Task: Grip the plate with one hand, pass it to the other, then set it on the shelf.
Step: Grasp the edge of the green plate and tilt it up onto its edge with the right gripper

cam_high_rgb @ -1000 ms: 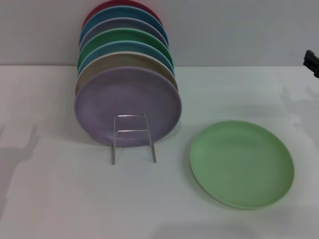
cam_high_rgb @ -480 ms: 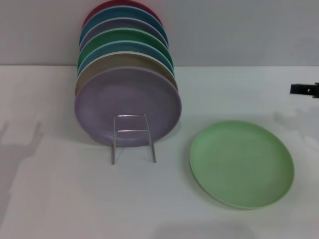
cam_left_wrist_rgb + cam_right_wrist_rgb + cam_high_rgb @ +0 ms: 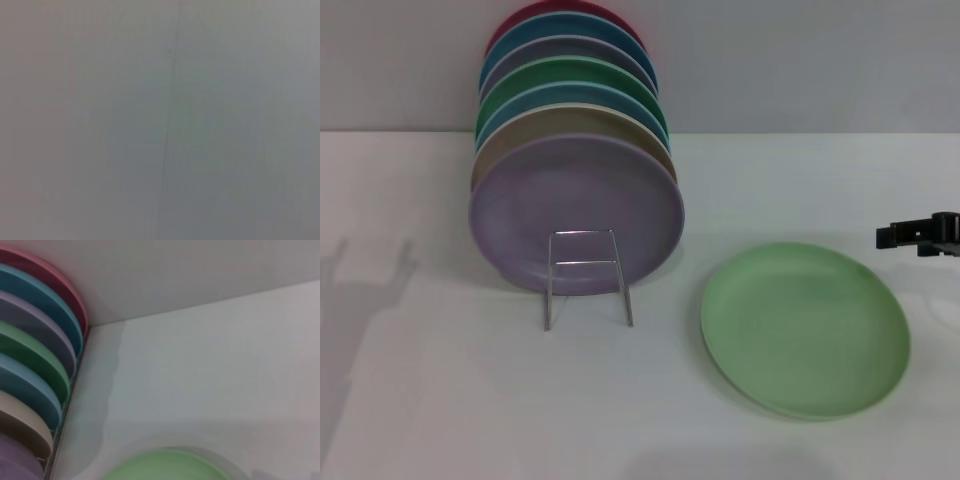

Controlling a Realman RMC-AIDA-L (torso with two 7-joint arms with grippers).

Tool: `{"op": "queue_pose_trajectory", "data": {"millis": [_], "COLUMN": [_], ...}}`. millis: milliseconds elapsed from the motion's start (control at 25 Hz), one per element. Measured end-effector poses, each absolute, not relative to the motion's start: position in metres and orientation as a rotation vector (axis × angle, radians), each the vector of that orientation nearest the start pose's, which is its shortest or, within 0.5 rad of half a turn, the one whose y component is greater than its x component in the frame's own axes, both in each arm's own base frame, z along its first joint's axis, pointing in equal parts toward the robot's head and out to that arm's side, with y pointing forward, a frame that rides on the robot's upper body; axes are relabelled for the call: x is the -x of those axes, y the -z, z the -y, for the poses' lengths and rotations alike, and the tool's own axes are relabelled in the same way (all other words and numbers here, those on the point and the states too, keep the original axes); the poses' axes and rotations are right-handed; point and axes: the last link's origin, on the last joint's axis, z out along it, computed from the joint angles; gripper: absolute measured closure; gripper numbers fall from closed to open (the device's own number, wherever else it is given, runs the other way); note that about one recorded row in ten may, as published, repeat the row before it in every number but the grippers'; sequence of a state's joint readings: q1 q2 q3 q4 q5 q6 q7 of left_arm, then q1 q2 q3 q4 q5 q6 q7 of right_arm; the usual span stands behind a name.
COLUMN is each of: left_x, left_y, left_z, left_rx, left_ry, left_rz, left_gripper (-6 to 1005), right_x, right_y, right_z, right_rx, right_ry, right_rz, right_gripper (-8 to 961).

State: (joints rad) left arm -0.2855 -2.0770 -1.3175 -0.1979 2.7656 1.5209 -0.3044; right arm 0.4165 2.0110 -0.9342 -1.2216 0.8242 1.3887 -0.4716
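The light pastel-green plate (image 3: 805,330) lies flat on the white table, right of the rack; its far rim also shows in the right wrist view (image 3: 165,467). The silver wire shelf (image 3: 588,275) stands at centre left with several coloured plates upright in it, the lilac plate (image 3: 577,212) at the front. My right gripper (image 3: 918,236) pokes in from the right edge, just above and beyond the plate's far right rim, not touching it. My left gripper is out of view; only its shadow falls on the table at the left. The left wrist view shows a plain grey surface.
The racked plates (image 3: 35,365) stand in a row against the grey back wall (image 3: 800,60), red one at the rear. White tabletop (image 3: 450,400) spreads in front of the rack and left of the green plate.
My right gripper has come down and leftward from the upper right edge toward the green plate's far rim. The shadow on the left of the table has shifted. The plates have not moved.
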Motion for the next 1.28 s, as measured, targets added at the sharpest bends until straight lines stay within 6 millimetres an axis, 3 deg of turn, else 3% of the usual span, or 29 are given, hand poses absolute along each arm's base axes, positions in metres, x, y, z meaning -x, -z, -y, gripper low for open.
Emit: {"op": "queue_pose_trajectory", "data": {"millis": [400, 1280], "left_x": [0.323, 0.319], "left_y": [-0.034, -0.034], "left_z": [-0.286, -0.290], "left_rx": [1.416, 1.417], "left_ry": [1.003, 1.014], "left_rz": [0.379, 0.367], "left_gripper": [160, 161], "right_x": [-0.290, -0.294], "right_y": [-0.082, -0.071], "right_z": [-0.361, -0.366], "right_rx": [2.061, 2.101], "right_ry": [-0.102, 0.077], "right_rz": [-1.660, -1.740], "right_gripper": [251, 273]}}
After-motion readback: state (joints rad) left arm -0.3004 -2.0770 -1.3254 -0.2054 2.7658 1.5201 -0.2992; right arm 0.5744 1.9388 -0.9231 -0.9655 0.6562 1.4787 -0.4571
